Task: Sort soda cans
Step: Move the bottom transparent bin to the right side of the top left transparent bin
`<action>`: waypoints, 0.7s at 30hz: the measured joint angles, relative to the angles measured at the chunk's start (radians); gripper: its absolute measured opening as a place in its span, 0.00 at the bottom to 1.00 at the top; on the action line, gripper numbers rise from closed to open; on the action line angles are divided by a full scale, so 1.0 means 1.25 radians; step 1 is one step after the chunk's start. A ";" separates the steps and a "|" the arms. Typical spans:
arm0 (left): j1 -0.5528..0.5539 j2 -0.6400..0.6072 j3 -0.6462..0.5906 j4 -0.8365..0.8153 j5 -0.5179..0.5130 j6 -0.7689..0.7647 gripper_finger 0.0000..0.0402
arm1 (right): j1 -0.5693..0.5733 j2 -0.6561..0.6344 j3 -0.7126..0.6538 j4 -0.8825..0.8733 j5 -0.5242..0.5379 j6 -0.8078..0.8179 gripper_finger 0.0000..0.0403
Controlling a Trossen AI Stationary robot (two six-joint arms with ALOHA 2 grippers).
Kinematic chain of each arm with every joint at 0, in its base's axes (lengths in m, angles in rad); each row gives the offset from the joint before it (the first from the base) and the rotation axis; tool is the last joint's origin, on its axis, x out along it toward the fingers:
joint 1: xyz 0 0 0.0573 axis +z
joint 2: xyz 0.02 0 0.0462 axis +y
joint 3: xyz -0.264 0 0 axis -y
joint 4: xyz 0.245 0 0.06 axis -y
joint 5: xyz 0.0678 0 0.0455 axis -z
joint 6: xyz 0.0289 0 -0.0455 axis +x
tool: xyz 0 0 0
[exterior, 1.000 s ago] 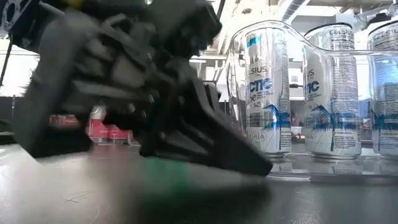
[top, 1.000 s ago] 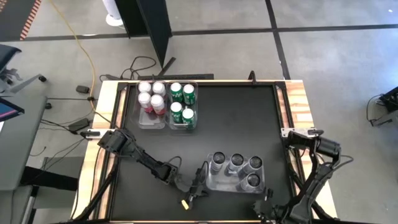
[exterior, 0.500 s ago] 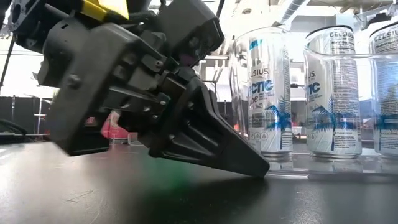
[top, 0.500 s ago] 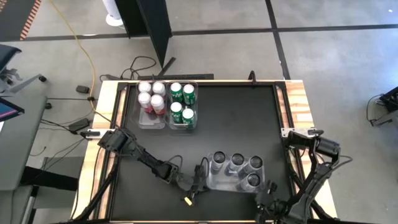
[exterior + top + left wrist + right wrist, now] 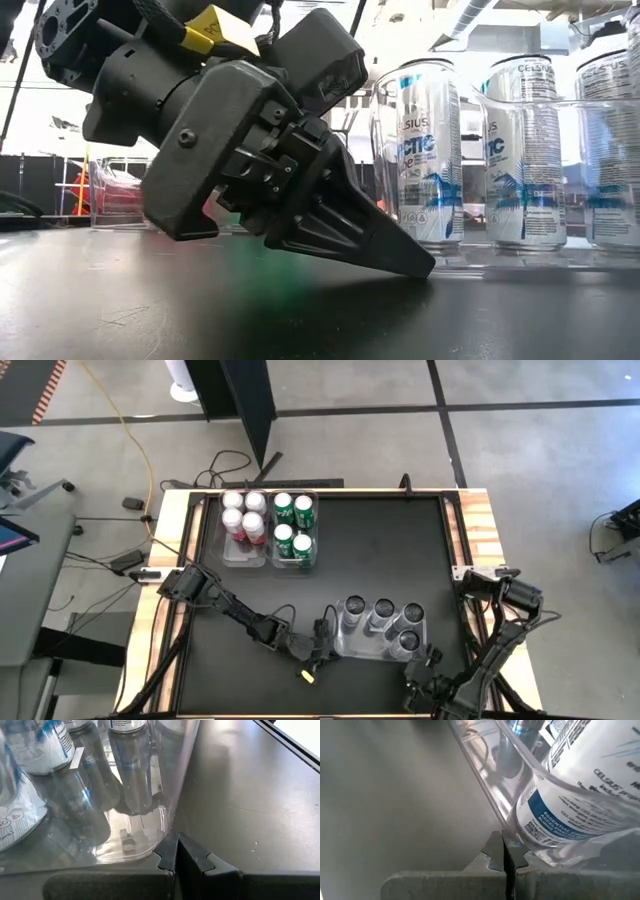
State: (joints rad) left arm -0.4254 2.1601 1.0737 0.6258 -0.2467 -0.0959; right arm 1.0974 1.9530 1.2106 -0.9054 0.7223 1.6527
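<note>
Observation: all twelve cans sit in clear bins. The four pink cans (image 5: 242, 515) and four green cans (image 5: 294, 523) stand in two bins at the far side of the table. The four silver-and-blue cans (image 5: 382, 622) stand in a third bin (image 5: 352, 652) near the front edge.

Left gripper (image 5: 322, 650): fingers pressed together, holding nothing, tips low on the table against the near corner of that bin wall, as the left wrist view confirms (image 5: 176, 851). Right gripper (image 5: 425, 668): likewise closed and empty, tips touching the opposite side of the same bin (image 5: 504, 851).

Assessment: both arms appear to be nudging the bin between them.

Risks:
- Uneven pressure from the two sides could twist the bin, and the tall cans inside may tip against one another.
- A fingertip riding up the thin clear wall could lift or flip the bin.
- Pushing toward the front edge could carry the bin off the table (image 5: 380, 550).
</note>
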 joint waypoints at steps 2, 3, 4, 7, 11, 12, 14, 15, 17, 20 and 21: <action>0.004 0.000 0.000 0.000 0.000 -0.004 0.02 | -0.008 0.000 0.000 -0.006 0.000 0.000 0.00; 0.006 0.000 0.000 0.000 0.001 -0.006 0.02 | -0.013 0.000 0.000 -0.009 0.000 0.001 0.00; 0.008 0.000 0.000 0.000 0.001 -0.008 0.02 | -0.018 0.000 0.000 -0.010 0.000 0.001 0.00; 0.014 0.000 0.000 0.000 0.001 -0.012 0.02 | -0.034 0.000 0.000 -0.017 -0.001 0.001 0.00; 0.021 0.000 0.000 0.000 -0.010 -0.017 0.02 | -0.054 0.000 -0.001 -0.031 -0.001 0.002 0.00; 0.023 0.000 -0.001 0.000 -0.013 -0.017 0.02 | -0.057 0.000 -0.001 -0.031 -0.001 0.002 0.00; 0.028 0.000 -0.001 0.001 -0.015 -0.017 0.02 | -0.063 0.000 -0.001 -0.030 -0.001 -0.001 0.00; 0.030 0.000 -0.001 0.001 -0.018 -0.017 0.02 | -0.068 0.000 -0.001 -0.029 -0.002 -0.002 0.00; 0.035 0.000 -0.001 0.001 -0.029 -0.018 0.02 | -0.073 0.000 -0.001 -0.031 -0.014 -0.004 0.00; 0.043 0.000 0.000 0.001 -0.029 -0.029 0.02 | -0.077 0.000 -0.001 -0.029 -0.048 -0.010 0.00; 0.045 0.000 0.000 0.001 -0.028 -0.031 0.02 | -0.077 0.000 -0.001 -0.027 -0.063 -0.009 0.00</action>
State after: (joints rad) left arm -0.3689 2.1597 1.0733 0.6266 -0.2815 -0.1340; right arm 1.0014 1.9526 1.2098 -0.9394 0.6434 1.6411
